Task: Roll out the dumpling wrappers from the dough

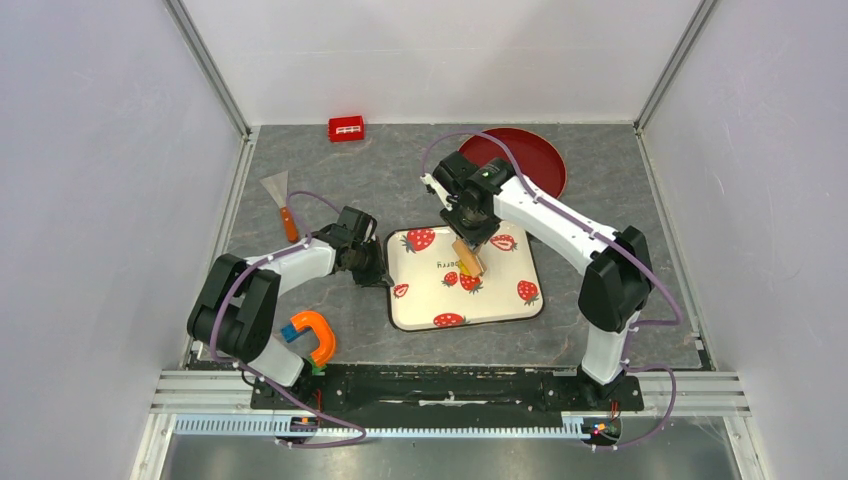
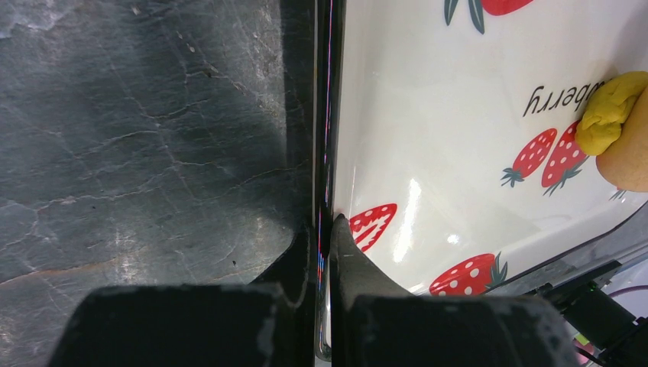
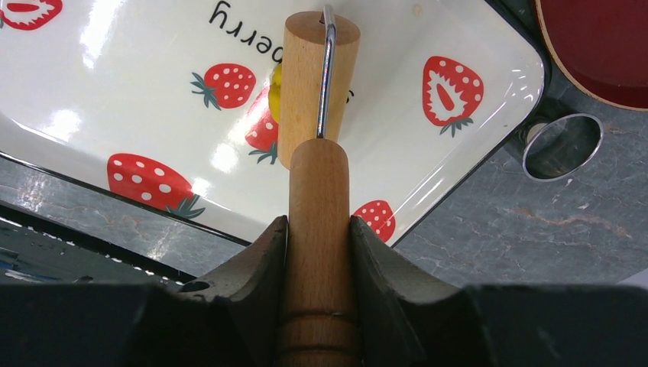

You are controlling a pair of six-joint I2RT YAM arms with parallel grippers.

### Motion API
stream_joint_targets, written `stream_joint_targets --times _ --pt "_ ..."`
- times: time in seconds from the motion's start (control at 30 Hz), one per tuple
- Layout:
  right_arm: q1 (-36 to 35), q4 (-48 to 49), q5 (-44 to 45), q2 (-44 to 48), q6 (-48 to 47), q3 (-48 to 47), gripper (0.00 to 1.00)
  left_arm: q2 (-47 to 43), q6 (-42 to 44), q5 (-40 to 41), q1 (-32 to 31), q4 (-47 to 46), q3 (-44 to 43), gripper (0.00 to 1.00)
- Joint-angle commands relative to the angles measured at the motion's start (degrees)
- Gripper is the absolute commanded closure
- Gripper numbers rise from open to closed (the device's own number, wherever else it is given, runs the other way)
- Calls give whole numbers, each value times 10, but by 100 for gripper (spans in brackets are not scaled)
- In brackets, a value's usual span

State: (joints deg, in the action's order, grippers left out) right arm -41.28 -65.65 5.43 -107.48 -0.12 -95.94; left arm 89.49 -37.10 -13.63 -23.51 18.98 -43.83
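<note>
Evidently the right gripper [image 3: 319,229] is clamped tight on the handle of the tan wooden roller [image 3: 319,84]. The roller's drum sits just ahead of the fingertips, pressing on the bright yellow lump of dough [image 2: 609,111]. The left gripper [image 2: 323,241] pinches the left rim of the white strawberry-printed tray [image 2: 428,115], probably to stop it sliding under the rolling. The dough looks thick beyond the drum, and no round dumpling wrappers show yet.
</note>
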Motion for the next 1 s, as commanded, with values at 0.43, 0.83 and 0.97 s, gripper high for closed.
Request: stream_joint_targets --times 0.43,0.83,0.97 --pt "-5 62 -69 -91 -14 165 100 44 11 51 -14 24 19 98" --pt "-7 84 -89 -121 -23 169 100 40 10 53 -15 24 22 98" --pt "-11 84 -94 -131 -25 147 100 39 9 53 -15 24 22 98"
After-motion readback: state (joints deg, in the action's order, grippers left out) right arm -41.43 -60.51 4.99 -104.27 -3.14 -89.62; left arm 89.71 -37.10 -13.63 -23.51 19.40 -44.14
